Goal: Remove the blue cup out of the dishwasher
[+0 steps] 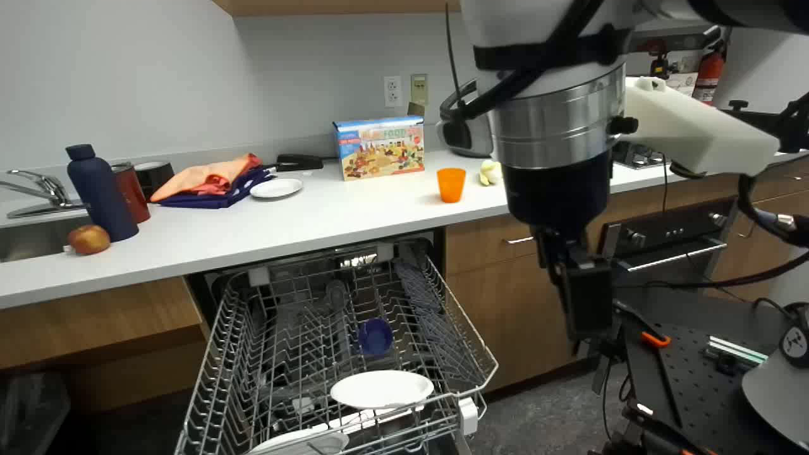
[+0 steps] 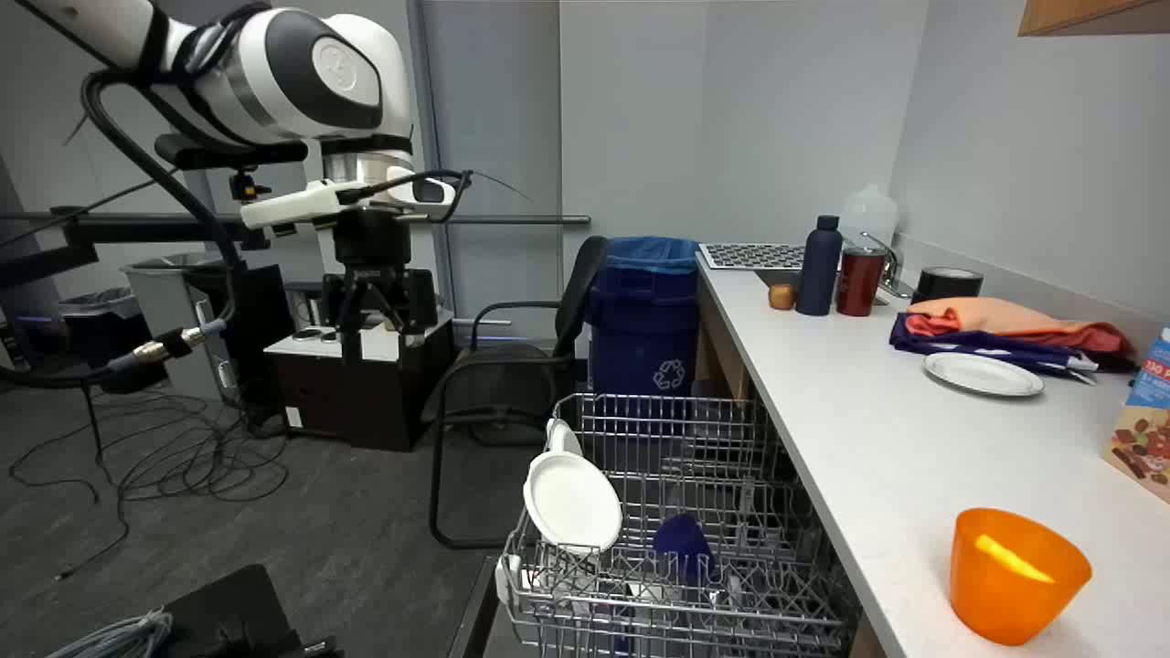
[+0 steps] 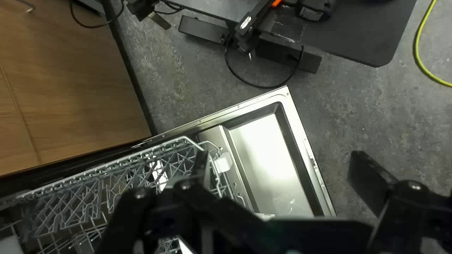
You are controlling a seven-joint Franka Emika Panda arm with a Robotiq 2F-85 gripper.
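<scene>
The small blue cup [image 1: 375, 336] sits among the wires of the dishwasher's pulled-out grey rack [image 1: 464, 321]. It also shows behind the wires in an exterior view [image 2: 682, 543], where it looks tilted. The dishwasher's open steel door [image 3: 268, 162] and part of the rack show in the wrist view; the cup is out of view or hidden there. My gripper [image 1: 584, 316] is high and to the side of the rack, apart from the cup. Its fingers are spread with nothing between them, as an exterior view [image 2: 382, 340] and the wrist view [image 3: 280, 165] show.
White plates [image 1: 382, 389] stand in the rack's front, near the cup. The counter [image 1: 354, 202] runs above the rack's rear. It bears an orange cup [image 1: 451, 184], a dark blue bottle [image 1: 101, 193], a food box [image 1: 381, 148] and cloths [image 1: 208, 183].
</scene>
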